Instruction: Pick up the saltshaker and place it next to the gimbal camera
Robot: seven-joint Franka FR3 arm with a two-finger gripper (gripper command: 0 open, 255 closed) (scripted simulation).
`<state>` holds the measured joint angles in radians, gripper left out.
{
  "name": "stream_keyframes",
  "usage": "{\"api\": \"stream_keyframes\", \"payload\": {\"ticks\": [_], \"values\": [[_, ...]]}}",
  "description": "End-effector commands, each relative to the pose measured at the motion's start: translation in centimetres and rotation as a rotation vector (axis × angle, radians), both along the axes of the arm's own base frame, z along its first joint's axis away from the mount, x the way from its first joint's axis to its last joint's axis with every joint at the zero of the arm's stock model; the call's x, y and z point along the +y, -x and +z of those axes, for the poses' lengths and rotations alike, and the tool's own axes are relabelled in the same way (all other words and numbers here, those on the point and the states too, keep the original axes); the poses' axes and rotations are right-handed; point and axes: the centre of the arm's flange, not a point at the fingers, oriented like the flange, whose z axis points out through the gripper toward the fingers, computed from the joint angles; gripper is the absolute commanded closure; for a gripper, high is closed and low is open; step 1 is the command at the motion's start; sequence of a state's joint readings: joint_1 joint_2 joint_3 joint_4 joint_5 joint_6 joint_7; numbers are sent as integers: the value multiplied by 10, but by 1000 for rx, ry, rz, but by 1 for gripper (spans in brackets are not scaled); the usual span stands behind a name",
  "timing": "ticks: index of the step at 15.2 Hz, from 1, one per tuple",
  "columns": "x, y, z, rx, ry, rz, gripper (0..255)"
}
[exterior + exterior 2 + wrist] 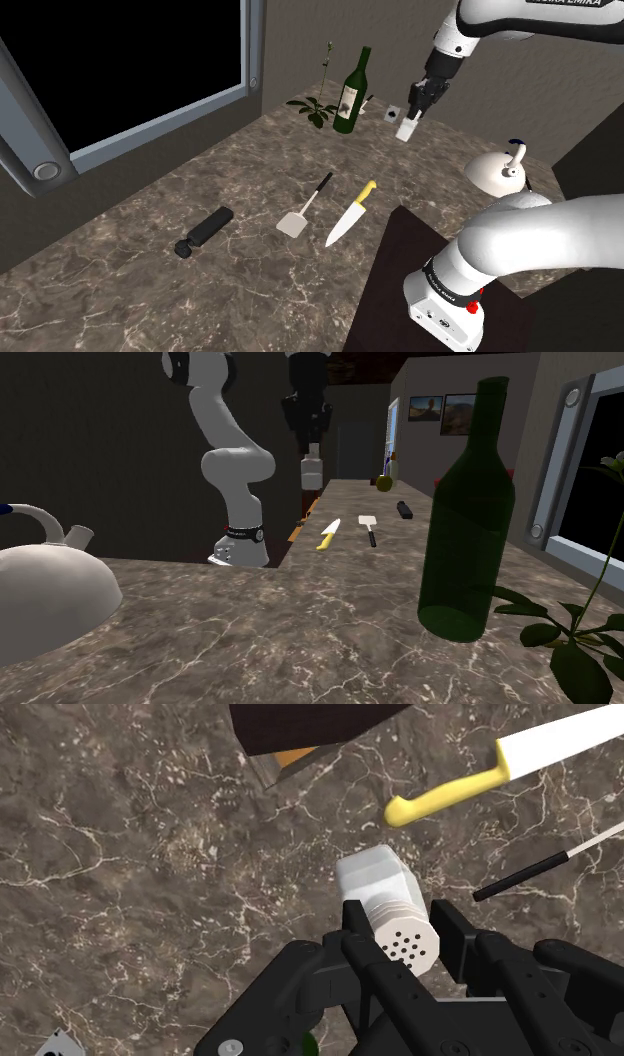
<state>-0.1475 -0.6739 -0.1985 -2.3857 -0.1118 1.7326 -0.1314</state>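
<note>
Clutching the saltshaker [407, 129], the black claw [411, 117] is hanging in the upper right of the shoulder view, its two fingers clenched on the shaker's sides. The wrist view is giving the close look: the white shaker [384, 898] is sitting between the claw's [398, 918] fingers [352, 916], its perforated cap facing the camera and its body pointing down at the brown marbled worktop [150, 854]. The shaker is riding in the air, clear of the surface.

Down on the worktop [140, 280] in the shoulder view, the dark gimbal camera [205, 231] is lying at the lower left of centre, well apart from the shaker. A spatula [301, 211] with a black handle and a yellow-handled knife [351, 212] are lying side by side in the middle, between the camera and the arm's dark stand [400, 265]. A green bottle [350, 92] is standing upright near the back wall beside a small plant [315, 106], and a white kettle [497, 172] is sitting at the right.

From the second exterior view, the claw [311, 460] is dangling the shaker [311, 473] at upper centre, with the knife [328, 534], spatula [368, 528] and gimbal camera [404, 509] lined up to the right of it.
</note>
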Motion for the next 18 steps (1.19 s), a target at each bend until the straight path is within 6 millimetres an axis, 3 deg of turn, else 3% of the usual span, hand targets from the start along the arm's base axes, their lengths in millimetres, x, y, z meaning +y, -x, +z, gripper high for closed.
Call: {"api": "stream_keyframes", "payload": {"ticks": [1, 18], "values": [[27, -4, -3, 0, 0, -2, 255], [248, -41, -2, 0, 0, -2, 255]]}}
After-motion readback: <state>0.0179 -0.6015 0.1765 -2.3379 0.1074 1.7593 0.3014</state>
